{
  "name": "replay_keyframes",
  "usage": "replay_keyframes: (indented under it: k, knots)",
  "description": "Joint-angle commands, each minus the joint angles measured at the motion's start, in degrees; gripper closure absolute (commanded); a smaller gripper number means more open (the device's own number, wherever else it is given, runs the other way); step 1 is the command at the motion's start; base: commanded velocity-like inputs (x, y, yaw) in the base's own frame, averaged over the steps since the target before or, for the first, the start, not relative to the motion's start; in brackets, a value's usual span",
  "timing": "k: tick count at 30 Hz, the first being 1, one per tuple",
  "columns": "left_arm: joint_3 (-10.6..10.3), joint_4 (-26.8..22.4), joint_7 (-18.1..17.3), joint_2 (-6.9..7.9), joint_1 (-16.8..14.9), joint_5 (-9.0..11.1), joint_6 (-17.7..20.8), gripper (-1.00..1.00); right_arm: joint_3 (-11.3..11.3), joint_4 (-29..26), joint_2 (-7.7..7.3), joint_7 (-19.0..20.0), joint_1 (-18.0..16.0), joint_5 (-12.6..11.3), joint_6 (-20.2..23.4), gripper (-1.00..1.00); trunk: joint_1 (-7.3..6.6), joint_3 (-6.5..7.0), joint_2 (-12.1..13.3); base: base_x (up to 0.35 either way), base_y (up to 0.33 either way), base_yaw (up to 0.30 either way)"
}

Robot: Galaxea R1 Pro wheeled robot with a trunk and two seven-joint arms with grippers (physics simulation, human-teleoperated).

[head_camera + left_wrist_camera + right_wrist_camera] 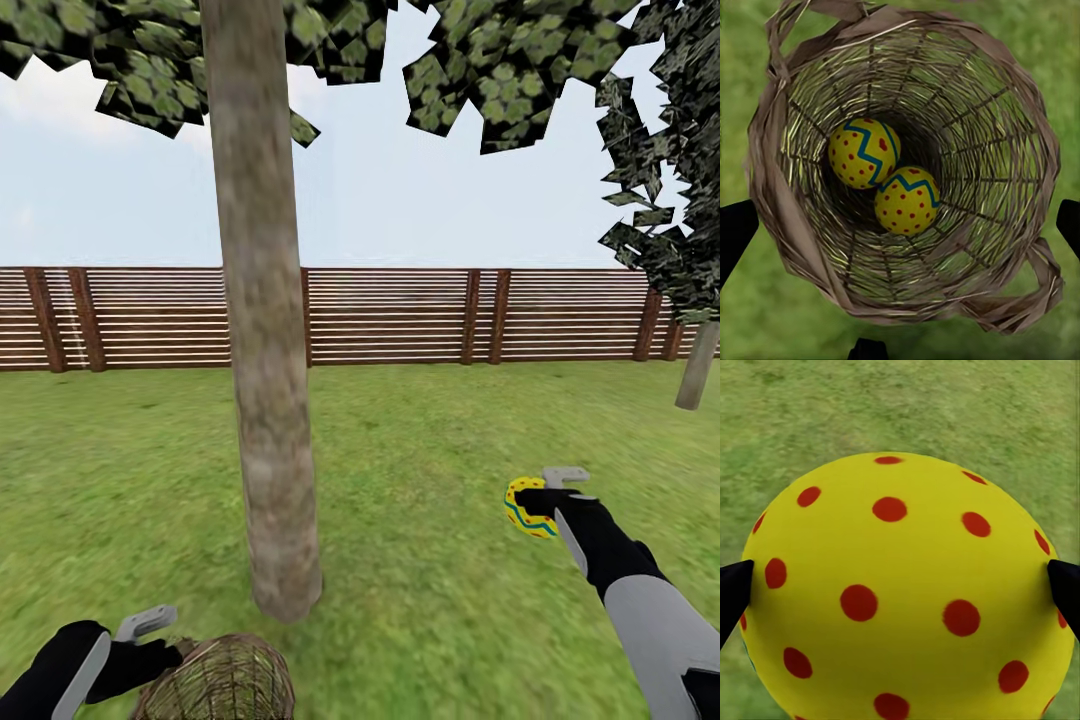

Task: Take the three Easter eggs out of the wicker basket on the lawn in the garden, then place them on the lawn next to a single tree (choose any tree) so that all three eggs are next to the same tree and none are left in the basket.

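Observation:
My right gripper is shut on one yellow Easter egg with red dots, held above the lawn to the right of the tree. Up close, that egg sits between the two dark fingertips. The wicker basket hangs nearer to me than the pale trunk. My left gripper holds up the basket. Two more eggs lie touching at the bottom, one beside the other.
A brown slatted fence closes the garden at the back. A second trunk with dark foliage stands at the far right. Grass stretches wide between the tree and the fence.

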Motion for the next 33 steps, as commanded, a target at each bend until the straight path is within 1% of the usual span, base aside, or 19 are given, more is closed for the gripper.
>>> replay_keyframes:
  k: [1, 3, 5, 8, 11, 12, 15, 18, 20, 28, 31, 33]
  knots:
    - [0.3, 0.0, -0.5, 0.12, 0.0, -0.4, 0.4, -1.00, -0.2, -0.4, 0.01, 0.2, 0.0, 0.5, 0.3, 1.00, 0.22, -0.25, -0.5, 0.000, 0.000, 0.000]
    - [0.8, 0.0, -0.5, 0.23, 0.0, -0.4, 0.5, -1.00, -0.2, -0.7, 0.05, 0.0, 0.2, 0.7, 0.0, 1.00, 0.66, -0.61, -1.3, 0.000, 0.000, 0.000]
    - [0.9, 0.0, -0.5, 0.09, 0.0, -0.4, 0.5, -1.00, -0.2, -0.7, -0.01, 0.0, 0.3, 0.7, -1.1, 1.00, 1.10, -0.97, -2.1, 0.000, 0.000, 0.000]
    - [0.9, 0.1, -0.5, -0.05, 0.0, -0.4, 0.5, -1.00, -0.2, -0.6, -0.02, 0.0, 0.4, 0.7, -1.4, 1.00, 1.76, -1.51, -3.3, 0.000, 0.000, 0.000]
    - [1.0, 2.7, -0.6, 0.20, 0.0, -0.4, 0.3, -1.00, -0.2, -0.6, 0.14, 0.1, 0.8, 0.7, -2.3, 1.00, 2.42, -2.05, -4.5, 0.000, 0.000, 0.000]
    - [1.2, 3.0, -0.6, 0.34, 0.0, -0.4, 0.3, -1.00, -0.2, -0.8, 0.28, 0.1, 1.3, 0.7, -2.9, 1.00, 2.64, -2.23, -4.9, 0.000, 0.000, 0.000]
    - [1.2, 3.2, -0.6, 0.62, 0.0, -0.4, 0.4, -1.00, -0.2, -1.6, -0.03, 0.1, 1.9, 0.6, -3.7, 1.00, 3.30, -2.77, -6.1, 0.000, 0.000, 0.000]
    - [1.2, 3.2, -0.6, 0.39, 0.0, -0.4, 0.4, -1.00, -0.2, -2.1, 0.14, 0.1, 2.0, 0.6, -3.6, 1.00, 3.96, -3.31, -7.3, 0.000, 0.000, 0.000]
    - [1.2, 3.2, -0.6, 0.29, 0.0, -0.3, 0.4, -1.00, -0.2, -2.1, 0.44, 0.1, 2.0, 0.7, -3.5, 1.00, 4.40, -3.66, -8.1, 0.000, 0.000, 0.000]
    - [1.1, 3.0, -0.2, -0.05, 0.0, -0.5, 0.2, -1.00, -0.1, -2.0, 0.69, 0.1, 2.1, 0.7, -3.2, 1.00, 6.15, -5.10, -11.3, 0.000, 0.000, 0.000]
    - [1.2, 1.7, 0.0, -0.12, 0.0, -0.5, 0.6, -1.00, -0.1, -1.8, 0.70, 0.1, 2.1, 0.8, -3.1, 1.00, 6.81, -5.64, -12.5, 0.000, 0.000, 0.000]
    - [1.3, -0.1, 0.0, 0.29, 0.0, -0.6, 0.9, -1.00, -0.1, -1.7, 0.70, 0.1, 2.1, 0.9, -3.1, 1.00, 7.25, -6.00, -13.3, 0.000, 0.000, 0.000]
